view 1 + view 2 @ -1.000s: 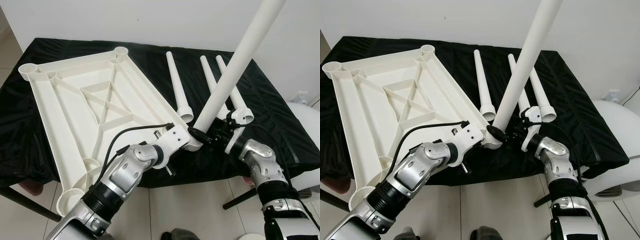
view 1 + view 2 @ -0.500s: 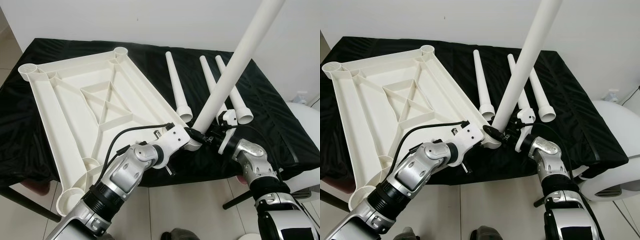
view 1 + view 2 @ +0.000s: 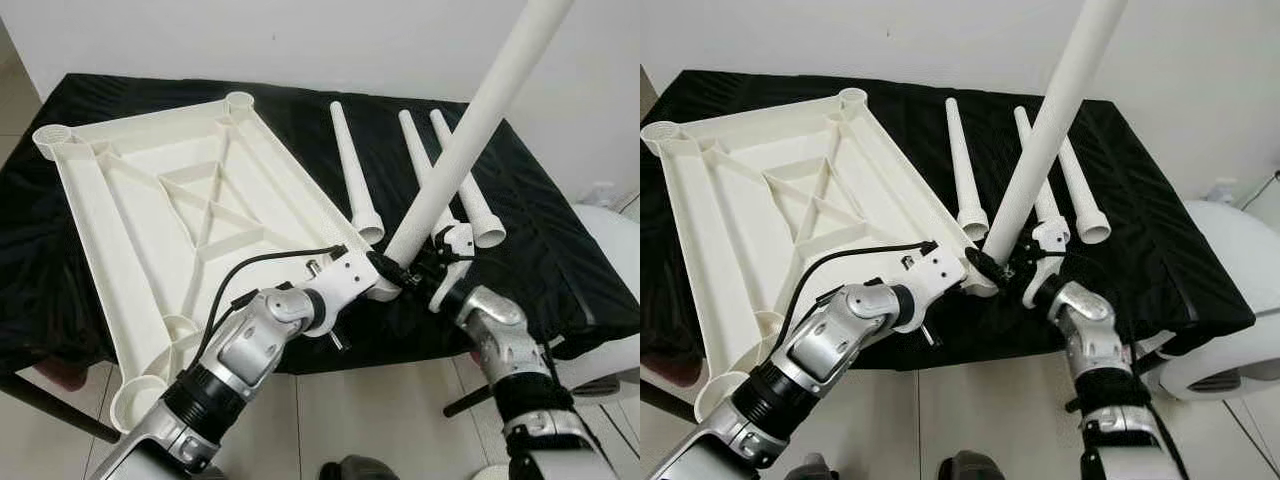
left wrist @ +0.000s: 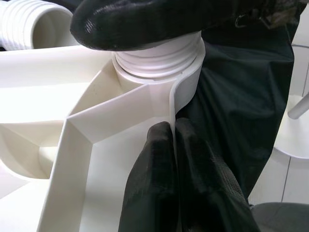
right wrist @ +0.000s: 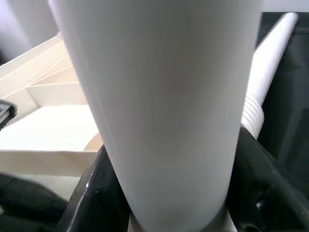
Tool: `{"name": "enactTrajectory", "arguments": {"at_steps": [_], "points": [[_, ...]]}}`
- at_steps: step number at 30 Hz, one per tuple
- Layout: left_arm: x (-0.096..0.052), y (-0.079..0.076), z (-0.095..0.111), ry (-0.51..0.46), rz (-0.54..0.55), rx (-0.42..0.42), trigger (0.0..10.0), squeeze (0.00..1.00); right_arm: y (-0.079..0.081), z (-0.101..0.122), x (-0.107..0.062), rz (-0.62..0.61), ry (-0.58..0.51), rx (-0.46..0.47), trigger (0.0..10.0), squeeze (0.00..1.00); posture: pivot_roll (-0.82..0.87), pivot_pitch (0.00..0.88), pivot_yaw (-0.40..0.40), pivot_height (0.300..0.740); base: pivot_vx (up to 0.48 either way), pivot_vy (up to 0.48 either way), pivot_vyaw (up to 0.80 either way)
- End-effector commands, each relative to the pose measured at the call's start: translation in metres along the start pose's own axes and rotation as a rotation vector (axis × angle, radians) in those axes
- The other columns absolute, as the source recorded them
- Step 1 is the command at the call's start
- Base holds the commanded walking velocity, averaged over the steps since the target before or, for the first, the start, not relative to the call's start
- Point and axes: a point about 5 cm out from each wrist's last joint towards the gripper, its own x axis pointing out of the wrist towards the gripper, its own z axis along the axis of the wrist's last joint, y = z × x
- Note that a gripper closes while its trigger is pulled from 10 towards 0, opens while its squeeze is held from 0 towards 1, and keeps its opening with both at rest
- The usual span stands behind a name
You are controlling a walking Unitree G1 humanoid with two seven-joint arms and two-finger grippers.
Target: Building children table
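The right gripper point(image 3: 412, 272) clamped one leg point(image 3: 470, 140) upright in the tabletop's point(image 3: 150, 215) corner socket. The left gripper point(image 4: 176, 159) pinched that corner's rim; three spare legs point(image 3: 352, 175) lay beyond both jaws.

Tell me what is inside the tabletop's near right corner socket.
The threaded end of the standing leg sits in that socket of the tabletop, held by the right tool. How deep it goes is hidden.
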Motion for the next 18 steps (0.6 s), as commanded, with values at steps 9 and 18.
{"name": "enactTrajectory", "arguments": {"at_steps": [9,18], "points": [[0.0,-0.008,-0.015,0.058,-0.013,-0.03,10.0,0.0,0.023,0.015,0.015,-0.297,-0.113,0.025,10.0,0.0,-0.02,0.049,-0.079,0.74,0.0,0.0,0.0],[-0.002,-0.008,-0.016,0.064,-0.009,-0.035,10.0,0.0,0.039,0.018,0.017,-0.608,-0.049,-0.001,10.0,0.0,-0.01,0.05,-0.087,0.74,0.0,0.0,0.0]]}}
